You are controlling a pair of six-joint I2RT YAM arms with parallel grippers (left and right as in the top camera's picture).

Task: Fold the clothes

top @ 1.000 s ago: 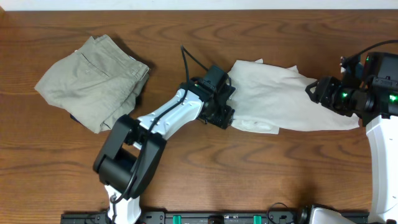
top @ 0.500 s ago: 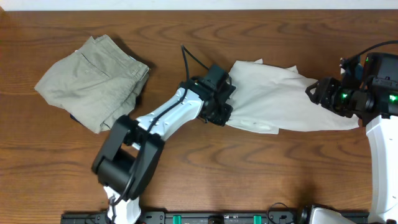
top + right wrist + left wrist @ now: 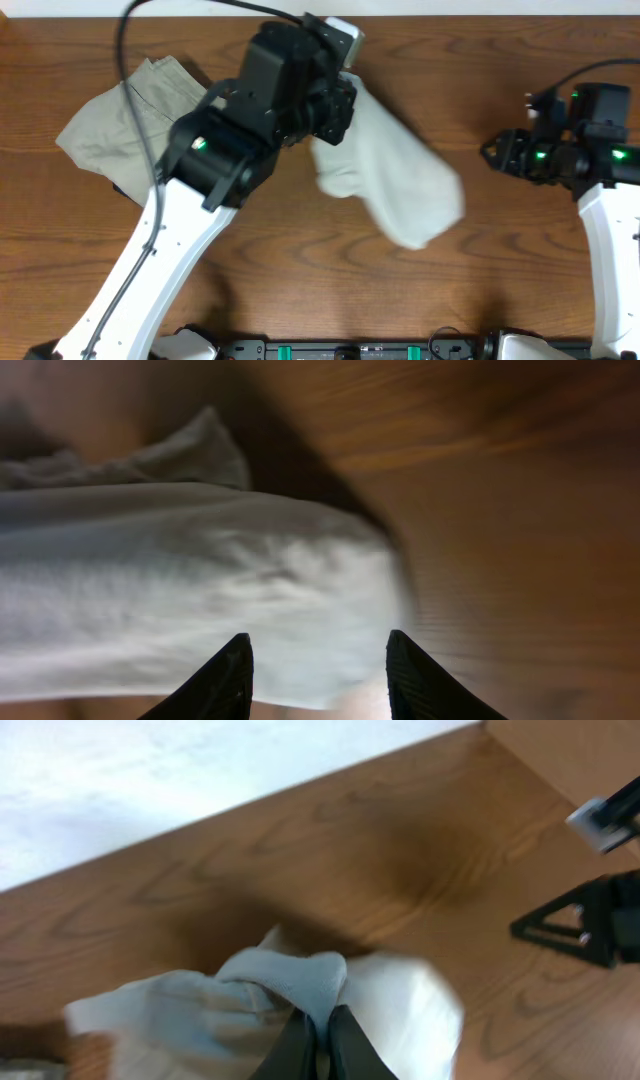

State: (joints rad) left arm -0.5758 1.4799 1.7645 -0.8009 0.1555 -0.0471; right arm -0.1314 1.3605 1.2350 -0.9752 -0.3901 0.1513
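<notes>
Dangling T-shirt point(image 3: 400, 190), seemingly pinched by left fingers point(image 3: 292, 1048)

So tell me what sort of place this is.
Probably a robot lab or test bench: a left arm and a right arm mounted at a wooden table, with a T-shirt and trousers to handle.

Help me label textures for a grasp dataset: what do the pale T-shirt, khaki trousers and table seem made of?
T-shirt: thin, soft matte cloth, likely cotton jersey; it drapes and wrinkles.
Trousers: heavier matte weave, maybe cotton twill; stitched seams, firmer folds.
Table: wood or wood-look laminate, smooth; visible grain.
</notes>
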